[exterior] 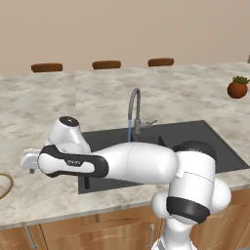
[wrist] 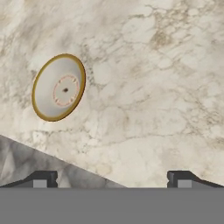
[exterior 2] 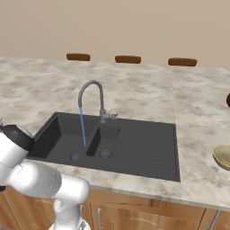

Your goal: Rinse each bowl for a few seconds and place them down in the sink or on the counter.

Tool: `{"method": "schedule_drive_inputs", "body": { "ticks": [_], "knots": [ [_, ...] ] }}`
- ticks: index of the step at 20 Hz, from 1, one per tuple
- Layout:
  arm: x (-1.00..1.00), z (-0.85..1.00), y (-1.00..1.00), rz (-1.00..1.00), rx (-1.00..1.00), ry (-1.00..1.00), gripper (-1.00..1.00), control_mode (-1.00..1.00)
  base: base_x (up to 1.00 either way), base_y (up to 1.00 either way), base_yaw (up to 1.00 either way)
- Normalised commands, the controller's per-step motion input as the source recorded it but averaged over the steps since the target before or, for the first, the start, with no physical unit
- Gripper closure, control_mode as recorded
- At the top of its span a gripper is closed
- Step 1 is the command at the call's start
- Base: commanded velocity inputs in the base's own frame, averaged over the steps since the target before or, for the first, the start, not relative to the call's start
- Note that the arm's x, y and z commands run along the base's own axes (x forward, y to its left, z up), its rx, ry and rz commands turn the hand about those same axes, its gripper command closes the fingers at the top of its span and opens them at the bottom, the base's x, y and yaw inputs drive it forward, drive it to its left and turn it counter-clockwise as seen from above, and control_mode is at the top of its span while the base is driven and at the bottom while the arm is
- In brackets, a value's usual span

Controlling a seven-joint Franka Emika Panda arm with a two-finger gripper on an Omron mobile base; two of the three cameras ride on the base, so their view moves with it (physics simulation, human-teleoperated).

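Note:
The shallow bowl (wrist: 58, 87), brown-rimmed and whitish inside, lies on the counter (wrist: 148, 87) up and left of my gripper (wrist: 111, 180). The two fingertips (wrist: 41, 179) stand wide apart, open, with nothing between them. In the left base view my arm reaches left over the counter (exterior: 44, 102), with the gripper (exterior: 29, 162) just right of the same bowl (exterior: 3, 185) at the picture's left edge. The deeper olive-tan bowl (exterior 2: 223, 156) sits on the counter (exterior 2: 197, 117) right of the sink (exterior 2: 134, 148). A thin blue stream runs from the tap (exterior 2: 92, 96) into the left basin.
A reddish-brown pot with a green plant (exterior: 238, 88) stands on the counter at the far right. Three brown stool tops (exterior: 106, 64) line the counter's far side. The sink (exterior: 195, 139) lies right of my arm, below the tap (exterior: 134, 110).

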Motion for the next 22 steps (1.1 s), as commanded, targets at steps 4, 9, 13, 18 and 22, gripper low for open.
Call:
{"method": "schedule_drive_inputs", "body": {
  "ticks": [4, 9, 13, 18, 22],
  "knots": [
    [0.00, -0.05, 0.18, -0.01, 0.00, 0.00, -1.00, -1.00, 0.00, 0.00, 0.00],
    [-0.01, -0.09, 0.20, -0.01, 0.00, 0.00, -1.00, -1.00, 0.00, 0.00, 0.00],
    [-0.03, -0.11, 0.22, -0.01, 0.01, 0.00, -1.00, -1.00, 0.00, 0.00, 0.00],
    [0.00, -0.08, 0.22, -0.02, 0.00, 0.00, -1.00, -1.00, 0.00, 0.00, 0.00],
    [0.00, -0.03, 0.22, -0.03, 0.00, 0.00, -1.00, -1.00, 0.00, 0.00, 0.00]
  ]
}}
